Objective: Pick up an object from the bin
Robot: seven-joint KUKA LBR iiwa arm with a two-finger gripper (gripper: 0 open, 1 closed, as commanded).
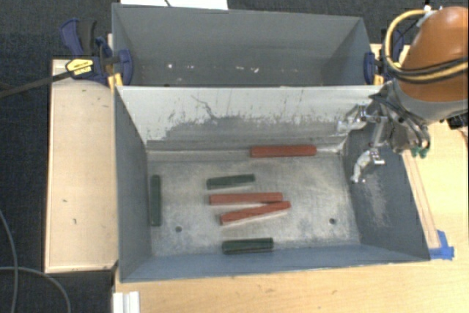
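Gripper (364,160) low by right wall of grey metal bin (242,48); jaw opening cannot be told. Reddish-brown flat rectangular bar (283,151) left of jaws, apart. Other red and dark-green bars (245,198) farther left.

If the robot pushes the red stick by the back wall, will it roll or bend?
Probably stiff: the red stick lies dead straight. Its edges look flat, so it would likely slide, not roll. Being thin, it seems light.
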